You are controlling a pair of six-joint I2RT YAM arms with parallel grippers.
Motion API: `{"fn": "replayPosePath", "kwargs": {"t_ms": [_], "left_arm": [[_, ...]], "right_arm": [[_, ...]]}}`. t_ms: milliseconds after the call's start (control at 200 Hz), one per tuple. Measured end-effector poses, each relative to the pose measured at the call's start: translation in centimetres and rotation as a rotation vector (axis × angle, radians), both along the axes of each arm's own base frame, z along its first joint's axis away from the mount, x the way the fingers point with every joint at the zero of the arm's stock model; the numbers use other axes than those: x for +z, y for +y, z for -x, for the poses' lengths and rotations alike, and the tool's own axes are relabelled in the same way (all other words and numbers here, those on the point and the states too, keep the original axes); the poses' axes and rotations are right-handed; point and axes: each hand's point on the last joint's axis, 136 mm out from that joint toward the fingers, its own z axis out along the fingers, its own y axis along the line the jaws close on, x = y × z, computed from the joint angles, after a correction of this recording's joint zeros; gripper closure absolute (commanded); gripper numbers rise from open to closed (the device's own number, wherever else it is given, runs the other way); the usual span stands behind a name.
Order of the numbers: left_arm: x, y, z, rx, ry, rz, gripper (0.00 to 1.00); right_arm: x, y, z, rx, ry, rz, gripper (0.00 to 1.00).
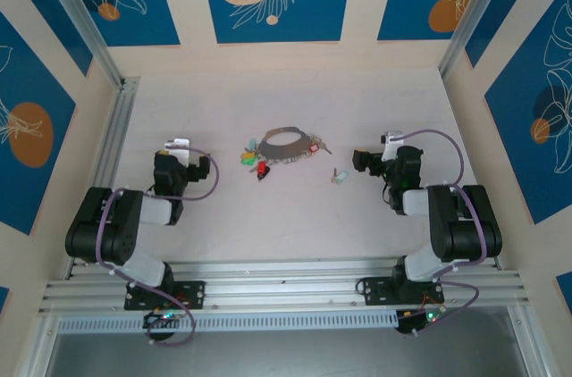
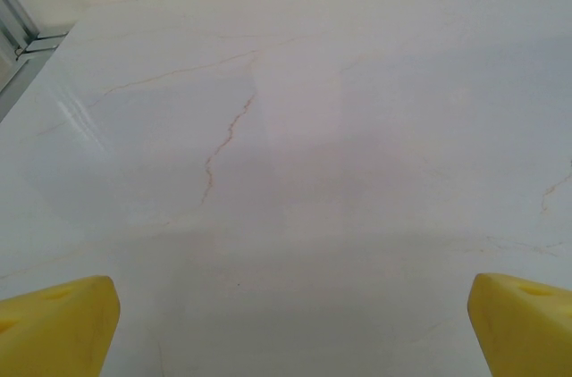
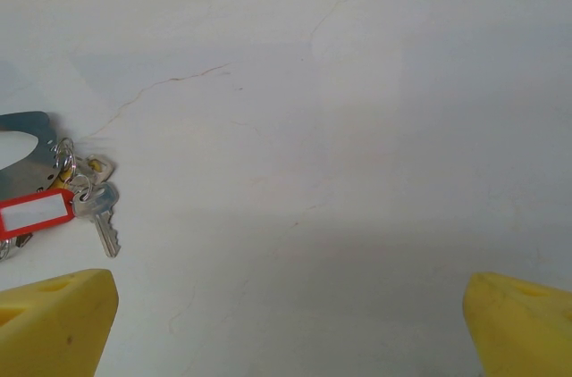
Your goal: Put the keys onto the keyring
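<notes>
The grey keyring (image 1: 284,141) lies on the table at mid-back, between the two arms. Keys with green and yellow heads (image 1: 249,161) and a red one (image 1: 263,170) bunch at its left end. A small loose key (image 1: 339,177) lies right of it, near my right gripper (image 1: 386,143). In the right wrist view the keyring's end (image 3: 22,149) shows at the left edge with a red tag (image 3: 36,213) and a silvery key (image 3: 104,216). My right gripper (image 3: 286,332) is open over bare table. My left gripper (image 1: 179,146) (image 2: 290,328) is open too, left of the keys, holding nothing.
An aluminium rail (image 1: 114,140) runs along the table's left side, and its corner (image 2: 22,42) shows in the left wrist view. Walls with blue panels close the back and sides. Pale table surface (image 1: 286,225) lies between the arms and the front rail.
</notes>
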Motion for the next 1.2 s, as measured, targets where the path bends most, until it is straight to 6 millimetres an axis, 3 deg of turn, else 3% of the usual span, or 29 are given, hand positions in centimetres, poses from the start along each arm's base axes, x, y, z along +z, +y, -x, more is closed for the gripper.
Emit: {"fn": "replayPosePath", "kwargs": {"t_ms": [120, 180, 205, 285, 405, 475, 525, 610, 705, 750, 845, 990, 1200], "left_arm": [[0.2, -0.1, 0.5, -0.002, 0.043, -0.021, 0.00], [1.9, -0.6, 0.7, -0.001, 0.056, -0.021, 0.00], [3.7, -1.0, 0.6, -0.006, 0.041, -0.015, 0.00], [9.4, -2.7, 0.1, -0.035, -0.011, 0.025, 0.00], [17.9, -7.2, 0.0, -0.114, -0.042, 0.156, 0.00], [20.1, -9.5, -0.2, -0.171, 0.009, 0.225, 0.00], [20.7, -11.4, -0.6, -0.226, 0.064, 0.270, 0.00], [18.5, -14.7, -1.5, -0.305, 0.206, 0.301, 0.00], [13.8, -19.0, -2.7, -0.378, 0.402, 0.278, 0.00], [11.1, -20.9, -3.4, -0.402, 0.500, 0.251, 0.01], [6.7, -23.5, -5.0, -0.437, 0.642, 0.200, 0.14], [2.1, -25.7, -8.4, -0.446, 0.737, 0.109, 0.18], [-2.4, -25.5, -11.6, -0.399, 0.791, -0.065, 0.23]], "right_arm": [[0.3, -1.1, -0.1, -0.075, -0.006, 0.013, 0.01], [1.1, -1.7, 0.3, -0.119, -0.001, 0.032, 0.01], [1.9, -1.9, 0.6, -0.132, -0.008, 0.041, 0.01], [6.5, -2.1, 1.5, -0.164, -0.090, 0.036, 0.01], [14.5, -1.3, 2.1, -0.159, -0.178, -0.057, 0.01], [17.7, 0.0, 2.6, -0.106, -0.172, -0.126, 0.01], [18.8, 1.5, 3.2, -0.048, -0.152, -0.173, 0.01], [17.5, 5.1, 5.2, 0.071, -0.047, -0.241, 0.01], [13.3, 8.8, 8.1, 0.178, 0.147, -0.290, 0.01], [11.3, 9.8, 9.4, 0.203, 0.229, -0.304, 0.01], [8.4, 10.7, 11.3, 0.219, 0.347, -0.318, 0.00], [6.8, 11.5, 12.3, 0.236, 0.421, -0.324, 0.02], [5.4, 11.6, 12.1, 0.240, 0.466, -0.303, 0.06]]}}
